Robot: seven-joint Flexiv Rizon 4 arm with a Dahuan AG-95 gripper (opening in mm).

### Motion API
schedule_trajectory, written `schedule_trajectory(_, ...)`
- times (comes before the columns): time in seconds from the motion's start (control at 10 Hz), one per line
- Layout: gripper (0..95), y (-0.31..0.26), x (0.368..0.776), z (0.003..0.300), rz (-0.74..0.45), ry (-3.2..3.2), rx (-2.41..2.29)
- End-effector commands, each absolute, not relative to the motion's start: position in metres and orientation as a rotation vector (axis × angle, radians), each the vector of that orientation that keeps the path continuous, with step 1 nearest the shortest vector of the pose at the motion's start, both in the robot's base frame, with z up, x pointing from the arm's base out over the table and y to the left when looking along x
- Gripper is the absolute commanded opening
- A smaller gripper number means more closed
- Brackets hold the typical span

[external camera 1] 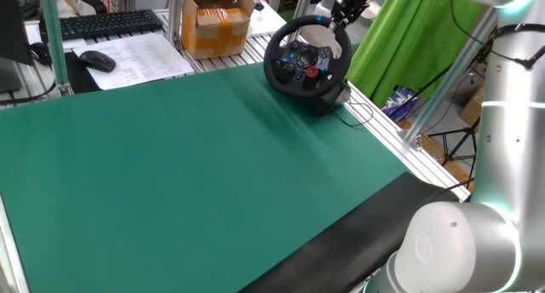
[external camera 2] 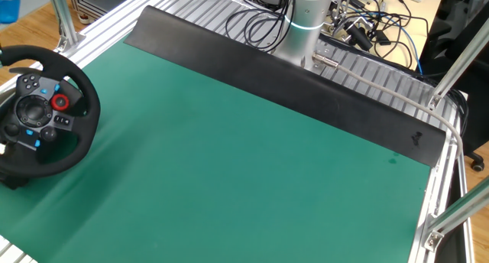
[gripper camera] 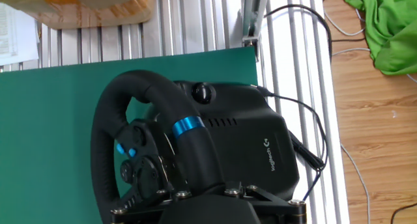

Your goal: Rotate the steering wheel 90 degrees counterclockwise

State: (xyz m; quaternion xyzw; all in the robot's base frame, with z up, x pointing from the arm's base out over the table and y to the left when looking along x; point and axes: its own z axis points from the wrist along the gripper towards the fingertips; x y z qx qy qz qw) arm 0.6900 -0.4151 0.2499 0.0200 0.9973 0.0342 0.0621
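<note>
Steering wheel (external camera 1: 307,59) sits at the far edge of the green mat (external camera 1: 196,165), upper centre-right of one fixed view, its black base (external camera 1: 334,95) at the mat's corner with a thin cable (external camera 1: 362,116) trailing onto the aluminium table rails (external camera 1: 417,157). Rim is thick and black; grey-silver spokes, small blue buttons and a red dial (external camera 1: 312,72) show on the face. In the other fixed view the wheel (external camera 2: 42,114) is at the left edge of the frame, face tilted up, red dial (external camera 2: 59,102) upper right of the hub. Gripper (external camera 1: 347,12) hangs at the wheel's upper right rim in the one fixed view, dark against the green cloth (external camera 1: 409,37) behind it (contact with the rim cannot be confirmed from here). Hand view: camera looks down on the wheel's rim (gripper camera: 159,100) with its blue band (gripper camera: 187,126) near frame centre, black base housing (gripper camera: 254,142) to the right; gripper body (gripper camera: 221,208) fills the bottom edge, fingertips not distinguishable, so whether the claw is released or clenched cannot be told. Elsewhere: cardboard box (external camera 1: 217,20) upper centre, keyboard (external camera 1: 106,22) and mouse (external camera 1: 97,60) upper left, robot arm's white casing (external camera 1: 477,233) lower right.
</note>
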Motion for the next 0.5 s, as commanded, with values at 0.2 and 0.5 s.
schedule_trajectory(0.2,19.0,-0.4135,0.6849,0.2486,0.088,3.006,0.076)
schedule_trajectory(0.5,76.0,-0.4137,0.6847,0.2489,0.084,3.002,0.149)
